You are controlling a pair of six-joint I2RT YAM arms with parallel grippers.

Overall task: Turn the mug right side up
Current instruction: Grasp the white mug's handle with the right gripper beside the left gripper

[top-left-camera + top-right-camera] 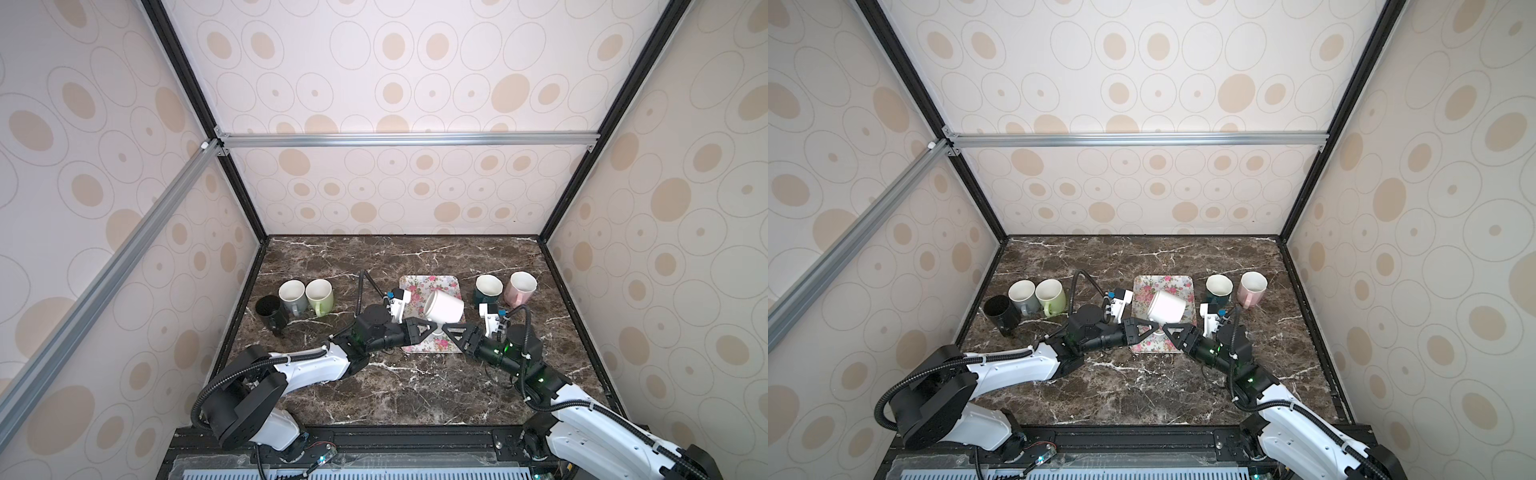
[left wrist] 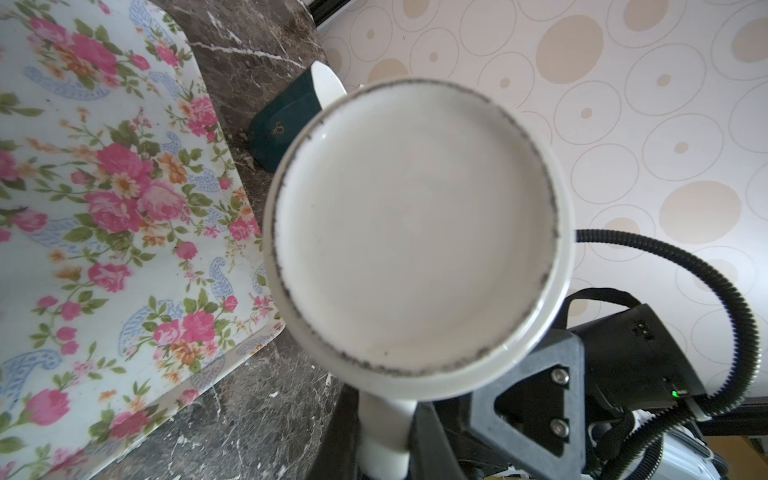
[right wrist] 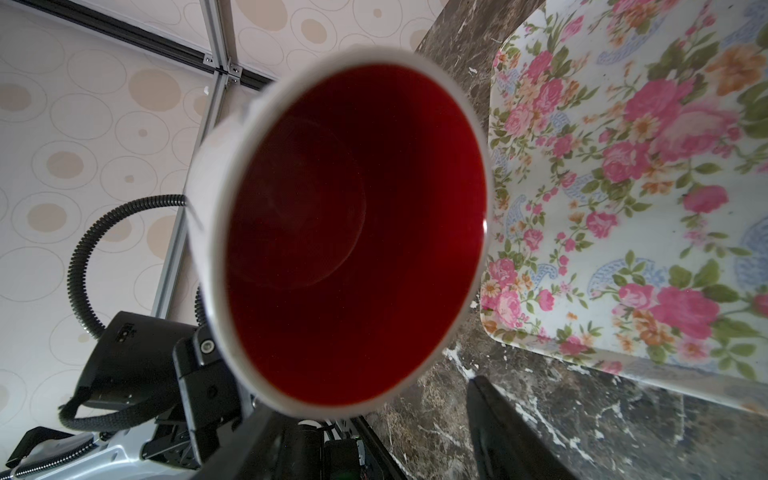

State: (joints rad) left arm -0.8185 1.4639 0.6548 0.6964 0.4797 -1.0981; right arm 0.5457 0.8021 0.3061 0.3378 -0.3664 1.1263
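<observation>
A white mug (image 1: 444, 311) with a red inside hangs tilted on its side over the floral tray (image 1: 415, 286), seen in both top views (image 1: 1167, 308). Its base (image 2: 415, 224) faces the left wrist camera, and its mouth (image 3: 353, 232) faces the right wrist camera. My left gripper (image 2: 384, 436) is shut on the mug's handle (image 2: 384, 419), below the mug (image 1: 432, 328). My right gripper (image 3: 374, 399) stands open beside the mug's rim, its jaws apart with one dark finger (image 3: 498, 424) over the marble. In a top view it meets the left one under the mug (image 1: 449, 330).
Black (image 1: 272, 309), grey (image 1: 293, 293) and green (image 1: 320, 296) mugs stand upright at the left. A dark teal mug (image 1: 488, 289) and a pink mug (image 1: 521, 286) stand right of the tray. Patterned walls enclose the marble table (image 1: 415, 386).
</observation>
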